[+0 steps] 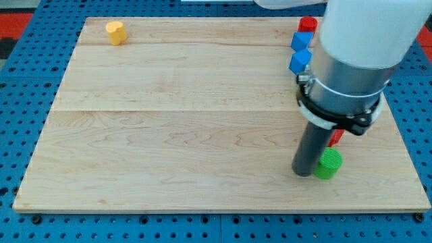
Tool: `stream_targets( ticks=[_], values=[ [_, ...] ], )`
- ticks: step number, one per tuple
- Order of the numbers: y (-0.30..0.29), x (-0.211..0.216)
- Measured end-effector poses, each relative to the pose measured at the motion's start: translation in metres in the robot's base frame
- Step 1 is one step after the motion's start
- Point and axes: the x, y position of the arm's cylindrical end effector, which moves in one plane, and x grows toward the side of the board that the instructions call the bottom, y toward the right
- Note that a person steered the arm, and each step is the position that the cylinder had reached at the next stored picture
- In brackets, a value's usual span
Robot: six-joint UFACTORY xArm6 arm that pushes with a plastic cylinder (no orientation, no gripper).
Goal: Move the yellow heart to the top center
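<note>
So the yellow heart point(116, 32) sits way up in the view's top left corner of the board point(175, 128), close to the top edge and not far from the left edge. Nothing is touching it, and the whole middle and left of the wood around it is bare.

All the clutter is on the view's right. There's a red block point(308, 25) right at the top edge, then two blue blocks just below it, the upper blue point(301, 40) and the lower blue point(300, 61), stacked in a short line running down the view. They look like they touch or nearly touch each other, and the arm's big white and grey body point(354, 54) hides their right sides, so I can't make out the shapes properly. Lower down a second red block point(336, 138) peeks out from behind the black collar, mostly hidden. Just under that is a green block point(329, 164), round and ribbed.

My tip point(303, 173) is down at the view's lower right, right beside the green block on its left, touching or as good as touching it. It's well apart from the heart, basically the whole board away. It's only a plain rod with no jaws, so there's nothing to open, close or grip with.

The board is pale wood planks, sitting on a blue pegboard-style table point(27, 101) with rows of holes. A bit of red pegboard point(13, 20) shows at the top left.
</note>
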Motion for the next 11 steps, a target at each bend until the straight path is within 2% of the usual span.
stream_targets(
  ticks=[1,2,3,4,6,8,9,10,11],
  values=[
    [-0.117,-0.022],
    [-0.218,-0.086],
    [-0.297,-0.149],
    [-0.344,-0.21],
    [-0.337,-0.305],
    [-0.275,-0.333],
    [-0.341,-0.346],
    [-0.313,-0.367],
    [-0.291,-0.368]
  ],
)
